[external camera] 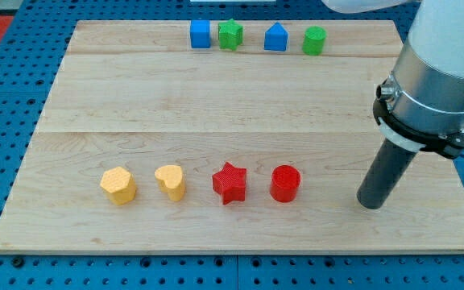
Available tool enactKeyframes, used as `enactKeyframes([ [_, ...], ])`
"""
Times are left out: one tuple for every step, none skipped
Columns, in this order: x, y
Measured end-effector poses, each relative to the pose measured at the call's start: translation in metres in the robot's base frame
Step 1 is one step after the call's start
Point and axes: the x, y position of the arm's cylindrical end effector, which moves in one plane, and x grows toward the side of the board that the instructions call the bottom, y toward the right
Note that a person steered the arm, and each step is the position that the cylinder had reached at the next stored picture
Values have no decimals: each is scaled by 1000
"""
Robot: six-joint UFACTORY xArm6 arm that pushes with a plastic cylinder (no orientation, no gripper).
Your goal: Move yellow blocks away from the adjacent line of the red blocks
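Two yellow blocks lie in a row near the view's bottom: a yellow hexagon-like block (118, 184) at the left and a yellow heart-shaped block (170, 181) to its right. The row continues rightward with a red star (230, 183) and a red cylinder (284, 183). My tip (370, 202) rests on the board at the view's right, about a hundred pixels right of the red cylinder and far from the yellow blocks. It touches no block.
Along the view's top edge stand a blue square block (200, 34), a green star-like block (230, 35), a blue house-shaped block (275, 38) and a green cylinder (314, 40). The wooden board (216, 113) lies on a blue pegboard.
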Motion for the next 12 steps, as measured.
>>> enactKeyframes([
  [4, -12],
  [5, -18],
  [2, -22],
  [-14, -45],
  [-29, -82],
  [-43, -153],
  [-43, -190],
  [-47, -150],
  [-72, -70],
  [-115, -18],
  [-152, 4],
  [-186, 26],
])
